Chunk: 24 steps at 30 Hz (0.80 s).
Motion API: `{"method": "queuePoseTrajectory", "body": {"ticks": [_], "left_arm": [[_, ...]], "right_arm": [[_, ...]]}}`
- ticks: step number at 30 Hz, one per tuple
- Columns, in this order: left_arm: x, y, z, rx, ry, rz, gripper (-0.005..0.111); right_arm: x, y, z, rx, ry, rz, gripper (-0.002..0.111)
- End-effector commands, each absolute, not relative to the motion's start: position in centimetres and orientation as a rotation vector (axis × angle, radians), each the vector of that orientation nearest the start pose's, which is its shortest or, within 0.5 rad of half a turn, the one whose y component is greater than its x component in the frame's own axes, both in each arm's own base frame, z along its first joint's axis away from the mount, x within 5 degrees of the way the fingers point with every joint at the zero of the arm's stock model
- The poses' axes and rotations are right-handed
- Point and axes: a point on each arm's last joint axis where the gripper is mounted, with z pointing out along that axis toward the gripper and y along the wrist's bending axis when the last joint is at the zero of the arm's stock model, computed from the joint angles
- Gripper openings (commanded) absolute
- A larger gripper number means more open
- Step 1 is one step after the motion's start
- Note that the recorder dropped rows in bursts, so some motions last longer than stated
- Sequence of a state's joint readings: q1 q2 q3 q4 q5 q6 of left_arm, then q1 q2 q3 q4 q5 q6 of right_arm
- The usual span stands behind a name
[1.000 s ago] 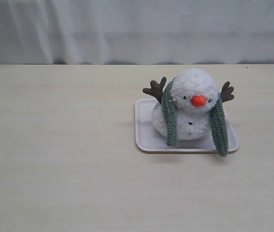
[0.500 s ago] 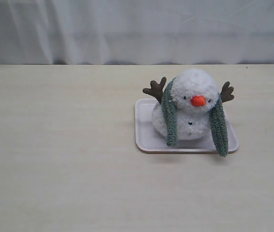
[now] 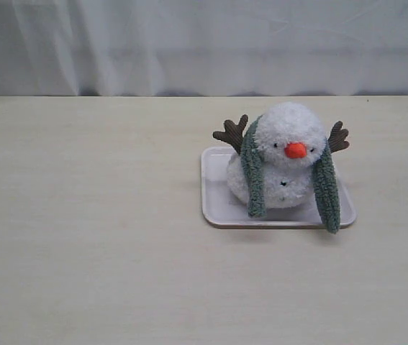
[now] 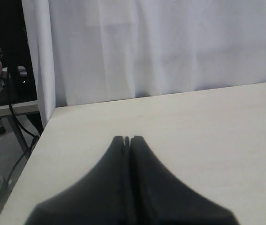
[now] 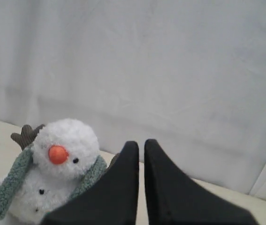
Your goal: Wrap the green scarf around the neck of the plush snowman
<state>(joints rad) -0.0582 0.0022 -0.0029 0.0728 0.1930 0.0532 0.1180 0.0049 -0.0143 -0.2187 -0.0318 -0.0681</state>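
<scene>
The plush snowman (image 3: 281, 172) sat on a flat white tray (image 3: 216, 205) on the pale counter (image 3: 88, 215), a bit to the right of the middle in the exterior view. It sat up with its orange nose (image 3: 295, 150) facing the camera and its brown twig arms (image 3: 231, 134) sticking out on both sides. The green scarf (image 3: 252, 176) went around the back of the snowman, and its two ends hung down the front, one on each side of the head. The end on the left side of the view lay down the body and stopped on the tray. The end on the right side hung away from the body and reached the tray's front edge. The front of the snowman's neck (image 3: 275, 166) was bare, with no scarf across it. A white curtain (image 3: 189, 43) hung behind the counter. The left claw (image 4: 127, 139) was closed tight, tips touching, with nothing in it, over a bare part of the counter away from the snowman. The right claw (image 5: 141, 145) was closed too and held nothing. It was still well short of the snowman and did not touch it.
</scene>
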Motion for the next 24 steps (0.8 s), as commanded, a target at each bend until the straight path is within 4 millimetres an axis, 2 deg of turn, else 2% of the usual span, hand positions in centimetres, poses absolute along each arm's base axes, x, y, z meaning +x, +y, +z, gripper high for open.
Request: {"method": "queuePoseTrajectory", "body": {"ticks": [1, 6, 14, 24], "left_arm": [[5.6, -0.3, 19.7, 0.145, 1.658, 0.053, 0.0], [5.6, -0.2, 19.7, 0.147, 1.66, 0.055, 0.0], [5.6, -0.2, 19.7, 0.148, 1.658, 0.056, 0.0], [5.6, -0.2, 19.7, 0.148, 1.658, 0.056, 0.0]], "right_arm": [[5.6, 0.6, 21.0, -0.273, 1.5, -0.12, 0.004], [5.6, 0.4, 20.4, -0.241, 1.57, -0.096, 0.004], [5.4, 0.0, 18.3, -0.158, 1.812, -0.058, 0.004], [5.4, 0.0, 18.3, -0.155, 1.813, -0.072, 0.004]]}}
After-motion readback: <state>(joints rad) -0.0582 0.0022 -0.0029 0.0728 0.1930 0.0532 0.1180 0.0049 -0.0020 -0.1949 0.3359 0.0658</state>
